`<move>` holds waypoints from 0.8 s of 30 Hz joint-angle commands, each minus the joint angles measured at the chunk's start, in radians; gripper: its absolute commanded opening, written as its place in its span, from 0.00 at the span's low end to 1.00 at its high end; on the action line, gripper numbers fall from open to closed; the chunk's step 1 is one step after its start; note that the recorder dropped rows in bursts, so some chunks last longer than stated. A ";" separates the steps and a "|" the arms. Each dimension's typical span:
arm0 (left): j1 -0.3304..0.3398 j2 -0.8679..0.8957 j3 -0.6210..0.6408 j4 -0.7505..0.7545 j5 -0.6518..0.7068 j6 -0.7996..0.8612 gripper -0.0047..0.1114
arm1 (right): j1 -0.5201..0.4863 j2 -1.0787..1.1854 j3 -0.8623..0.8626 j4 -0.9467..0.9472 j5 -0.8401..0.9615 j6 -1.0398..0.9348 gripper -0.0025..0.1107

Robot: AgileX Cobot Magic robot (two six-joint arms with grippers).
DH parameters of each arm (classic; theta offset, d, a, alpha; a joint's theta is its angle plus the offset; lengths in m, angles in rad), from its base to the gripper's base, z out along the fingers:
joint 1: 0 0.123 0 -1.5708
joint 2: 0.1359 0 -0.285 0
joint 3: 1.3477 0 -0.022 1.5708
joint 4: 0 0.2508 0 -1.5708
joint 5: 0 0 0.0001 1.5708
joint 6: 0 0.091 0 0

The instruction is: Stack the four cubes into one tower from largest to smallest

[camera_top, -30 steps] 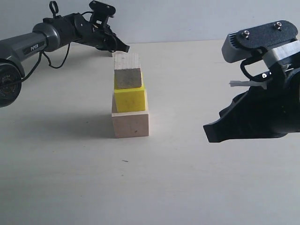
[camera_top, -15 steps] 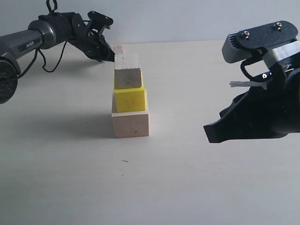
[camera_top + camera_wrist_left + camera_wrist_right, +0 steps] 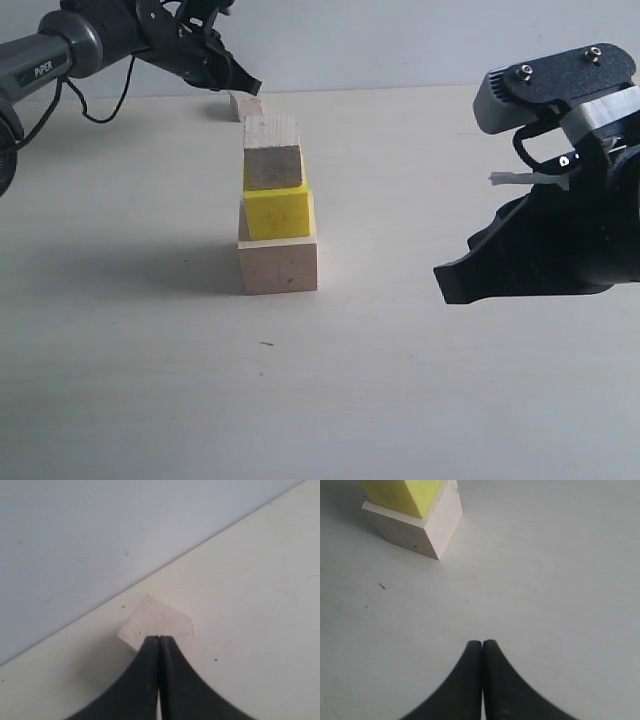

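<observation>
left gripper (image 3: pixel 159 639) closed, small cube (image 3: pixel 156 621) close by

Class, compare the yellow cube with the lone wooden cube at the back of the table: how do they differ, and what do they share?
Colour: the yellow cube is bright yellow, the lone cube pale wood. Place: the yellow cube sits mid-stack on the large wooden cube; the lone cube rests on the table. Size: the yellow cube looks bigger than the lone cube. Neither is gripped.
</observation>
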 commanded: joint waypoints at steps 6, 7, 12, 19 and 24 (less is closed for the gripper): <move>-0.007 0.047 0.001 -0.072 -0.131 0.049 0.04 | -0.001 -0.008 0.004 -0.008 -0.006 -0.006 0.02; -0.007 0.051 0.001 -0.077 -0.138 0.052 0.04 | -0.001 -0.008 0.004 -0.008 -0.006 -0.006 0.02; -0.008 0.064 0.001 -0.104 -0.145 0.082 0.04 | -0.001 -0.008 0.004 -0.011 -0.006 -0.006 0.02; -0.008 0.095 0.001 -0.104 -0.112 0.094 0.04 | -0.001 -0.008 0.004 -0.011 0.008 -0.006 0.02; -0.008 0.097 0.001 -0.102 -0.082 0.094 0.04 | -0.001 -0.008 0.004 -0.011 0.014 -0.006 0.02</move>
